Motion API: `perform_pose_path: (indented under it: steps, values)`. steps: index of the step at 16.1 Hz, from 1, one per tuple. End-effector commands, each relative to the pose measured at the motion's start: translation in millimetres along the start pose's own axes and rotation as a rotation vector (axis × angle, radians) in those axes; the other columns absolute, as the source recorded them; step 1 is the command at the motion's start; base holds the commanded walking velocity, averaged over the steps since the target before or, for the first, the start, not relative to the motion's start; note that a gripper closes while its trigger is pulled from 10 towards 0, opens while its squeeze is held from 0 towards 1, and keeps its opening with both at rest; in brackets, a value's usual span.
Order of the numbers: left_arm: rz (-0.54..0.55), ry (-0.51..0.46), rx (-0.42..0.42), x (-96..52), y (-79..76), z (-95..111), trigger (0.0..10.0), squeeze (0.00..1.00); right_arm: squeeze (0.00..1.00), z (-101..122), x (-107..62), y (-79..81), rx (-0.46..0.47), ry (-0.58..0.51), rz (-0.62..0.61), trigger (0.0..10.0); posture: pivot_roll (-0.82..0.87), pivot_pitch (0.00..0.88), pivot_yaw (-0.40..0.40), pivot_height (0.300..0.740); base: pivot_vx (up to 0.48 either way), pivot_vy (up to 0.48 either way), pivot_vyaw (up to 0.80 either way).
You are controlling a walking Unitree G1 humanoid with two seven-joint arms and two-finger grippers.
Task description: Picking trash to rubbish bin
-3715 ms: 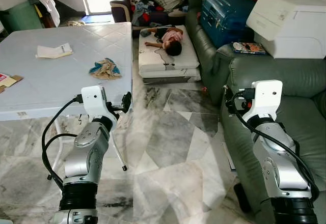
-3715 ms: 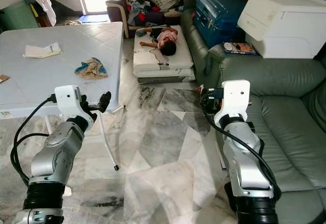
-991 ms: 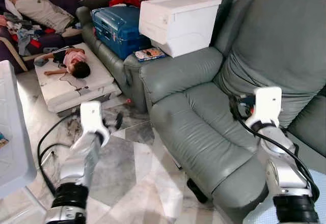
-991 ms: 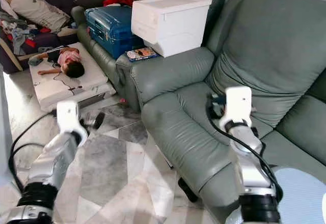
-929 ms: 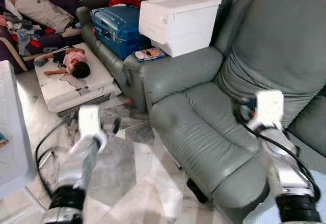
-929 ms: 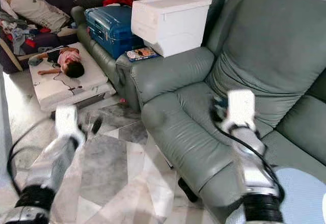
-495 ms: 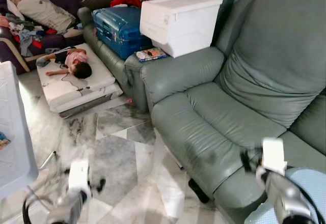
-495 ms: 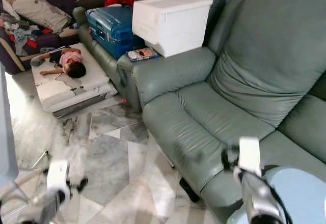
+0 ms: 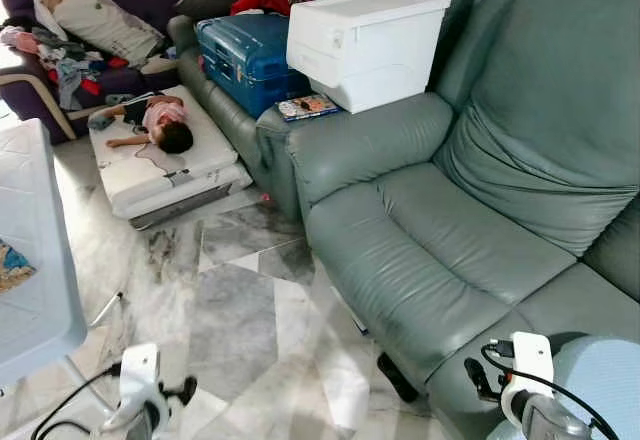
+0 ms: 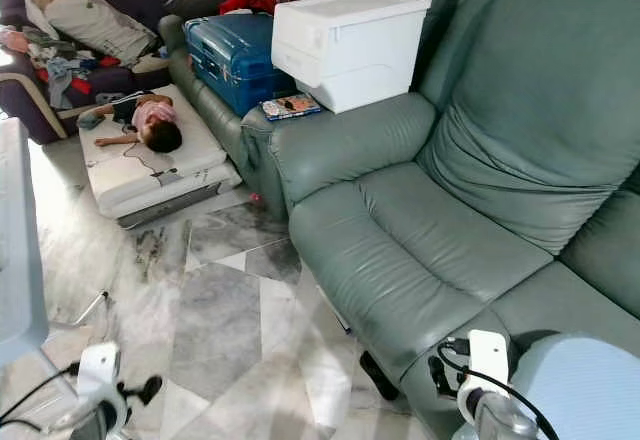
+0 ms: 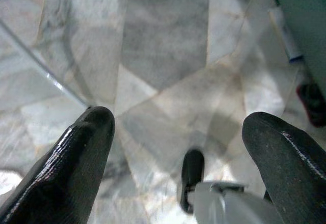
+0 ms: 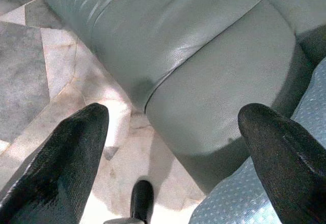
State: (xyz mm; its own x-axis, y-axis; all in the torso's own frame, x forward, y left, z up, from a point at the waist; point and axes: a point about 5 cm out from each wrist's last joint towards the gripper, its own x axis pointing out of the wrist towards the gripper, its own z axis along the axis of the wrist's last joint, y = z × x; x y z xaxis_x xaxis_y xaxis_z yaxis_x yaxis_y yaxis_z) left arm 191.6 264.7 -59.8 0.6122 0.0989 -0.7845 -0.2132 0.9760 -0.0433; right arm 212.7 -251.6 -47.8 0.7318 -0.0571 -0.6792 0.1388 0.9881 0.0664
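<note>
Both arms dropped since 3.7 s ago: then raised mid-frame, now low at the bottom edge. Left claw (image 11: pixel 178 147) hangs over the marble floor (image 9: pixel 230 310), fingers (image 11: pixel 71 158) spread wide, nothing between them. Right claw (image 12: pixel 173 147) is at the sofa's front corner, over the seat edge and floor, fingers (image 12: pixel 61 152) also spread, empty. A light blue textured surface (image 9: pixel 600 380) sits just right of it.

View shifted slightly vs 0.5 s ago; camera move, scene things unchanged. Compared with 3.7 s ago the head has turned from the bench (image 9: pixel 30 260) to the sofa; only the bench's corner is left, with a cloth (image 9: pixel 12 265) on it.

White box (image 9: pixel 365 35) on the sofa arm, blue suitcase (image 9: pixel 245 55) and a booklet (image 9: pixel 308 108) just beside it. A person lies on a mattress (image 9: pixel 165 175) on the floor left of the sofa.

Trash and bin: can't tell where. Possible litter: a small strip (image 11: pixel 285 40) on the floor by the sofa base.
</note>
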Motion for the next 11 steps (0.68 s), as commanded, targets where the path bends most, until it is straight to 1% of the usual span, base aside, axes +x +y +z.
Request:
perform_pose_path:
  steps: [1, 6, 7, 11]
  values:
    - [0.002, 0.011, 0.008, -1.7, 6.2, -2, 10.0, 0.0, 0.0, 5, 1.8, 2.5, 0.015, -0.023, 0.013, 10.0, 0.07, 0.0, 0.044, 0.74, 0.0, 0.0, 0.0]
    - [0.022, 0.07, 0.077, -4.5, 12.6, -14, 10.0, 0.0, 0.0, 1, 1.9, 3.8, -0.003, -0.015, 0.014, 10.0, 0.07, 0.0, 0.047, 0.74, 0.0, 0.0, 0.0]
    - [0.022, 0.087, 0.118, -5.2, 13.6, -17, 10.0, 0.0, 0.0, -2, 1.0, 3.5, -0.02, -0.005, 0.015, 10.0, 0.07, 0.0, 0.047, 0.74, 0.0, 0.0, 0.0]
    - [0.025, 0.128, 0.184, -6.2, 13.1, -25, 10.0, 0.0, 0.0, -19, -3.2, 1.1, -0.039, 0.05, -0.002, 10.0, 0.07, 0.0, 0.051, 0.74, 0.0, 0.0, 0.0]
